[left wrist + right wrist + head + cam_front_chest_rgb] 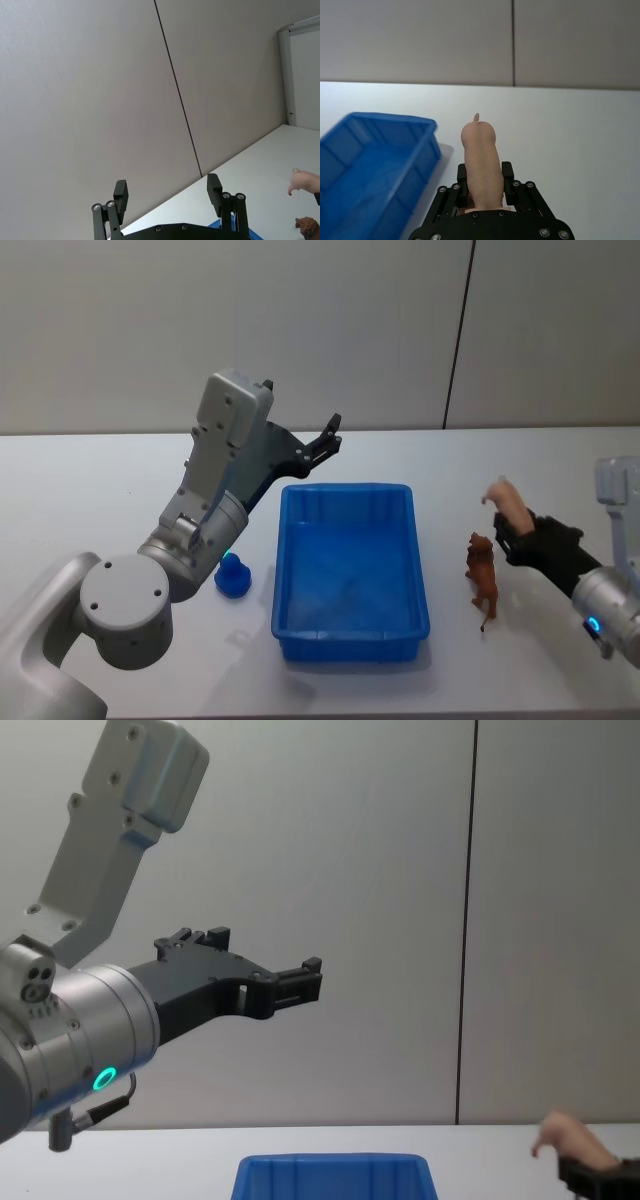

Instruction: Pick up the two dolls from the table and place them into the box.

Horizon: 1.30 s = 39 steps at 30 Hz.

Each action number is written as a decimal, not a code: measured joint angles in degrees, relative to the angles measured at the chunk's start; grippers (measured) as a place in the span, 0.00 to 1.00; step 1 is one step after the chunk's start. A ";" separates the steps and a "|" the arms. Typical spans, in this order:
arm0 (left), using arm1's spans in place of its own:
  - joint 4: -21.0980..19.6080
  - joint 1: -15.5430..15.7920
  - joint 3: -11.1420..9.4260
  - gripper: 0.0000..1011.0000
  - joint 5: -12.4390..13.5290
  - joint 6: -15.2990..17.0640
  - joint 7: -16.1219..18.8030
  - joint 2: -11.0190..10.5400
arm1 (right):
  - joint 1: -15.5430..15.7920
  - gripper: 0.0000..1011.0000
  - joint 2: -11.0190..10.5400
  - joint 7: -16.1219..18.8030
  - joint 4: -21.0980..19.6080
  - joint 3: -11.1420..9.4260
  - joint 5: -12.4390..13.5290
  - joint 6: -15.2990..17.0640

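While the left gripper (167, 185) hangs open and empty above the table's (100, 480) far side, likely keeping clear, the right gripper (484, 175) is clamped on the peach doll (480, 150), low near the table's right edge, apparently for the carry to the blue box (350, 645) at front centre. The brown doll (481, 565) stands between box and that edge, awaiting pickup.

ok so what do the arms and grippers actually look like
The left arm and right arm have silver-grey rounded joints and pale grey boxy housings. The left gripper and right gripper are matte black linkages with small silver screws. Each wrist has a small glowing teal-blue light.
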<state>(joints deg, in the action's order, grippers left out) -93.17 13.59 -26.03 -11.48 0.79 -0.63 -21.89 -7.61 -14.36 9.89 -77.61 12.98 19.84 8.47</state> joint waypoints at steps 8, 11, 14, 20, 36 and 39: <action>0.00 0.00 0.00 0.99 0.00 0.00 0.00 0.00 | -0.09 0.37 0.28 4.77 -1.82 0.86 -1.08 -2.59; 0.00 0.00 0.00 0.99 0.00 0.00 0.00 0.00 | -0.40 0.37 0.60 7.30 -2.28 1.39 -1.66 -3.61; 0.00 0.00 0.00 0.99 0.00 0.00 0.00 0.00 | -0.75 0.37 0.94 8.94 -2.41 1.84 -2.02 -4.16; 0.00 0.00 0.00 0.99 0.00 0.00 0.00 0.00 | -1.89 0.37 1.98 13.26 -2.18 3.05 -3.05 -5.50; 0.00 0.00 0.00 0.99 0.00 0.00 0.00 0.00 | -8.45 0.65 7.44 23.77 5.37 7.22 -6.11 -8.59; 0.00 0.00 0.00 0.99 0.00 0.00 0.00 0.00 | -9.67 0.77 8.38 24.87 7.11 7.80 -6.46 -9.06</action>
<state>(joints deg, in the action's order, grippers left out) -93.17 13.58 -26.02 -11.48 0.79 -0.62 -21.90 -17.27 -5.98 34.76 -70.50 20.78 13.39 -0.59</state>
